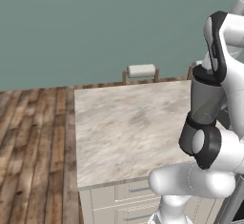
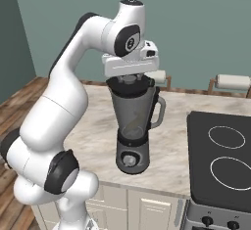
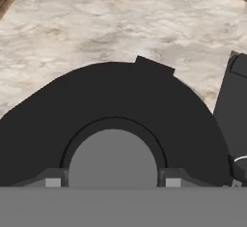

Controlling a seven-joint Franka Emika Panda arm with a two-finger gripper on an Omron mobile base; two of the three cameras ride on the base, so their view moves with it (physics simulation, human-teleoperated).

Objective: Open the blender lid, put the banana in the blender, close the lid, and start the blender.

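The blender [image 2: 131, 119] stands on the marble counter [image 2: 93, 126], a smoky jar on a dark round base. The black blender lid [image 2: 128, 88] lies on the jar's mouth. My gripper [image 2: 130, 80] points straight down onto it. In the hand view the black blender lid [image 3: 120, 95] spreads wide, and my gripper [image 3: 112, 181] has a fingertip against each side of its grey knob [image 3: 113, 156], shut on it. The banana is hidden; a faint pale streak shows through the jar wall, and I cannot tell what it is.
A black cooktop [image 2: 220, 155] lies just right of the blender. Paper-towel rolls [image 1: 141, 70] [image 2: 233, 82] stand along the counter's far edge. The counter [image 1: 124, 123] ends at the left over a wooden floor [image 1: 33, 147].
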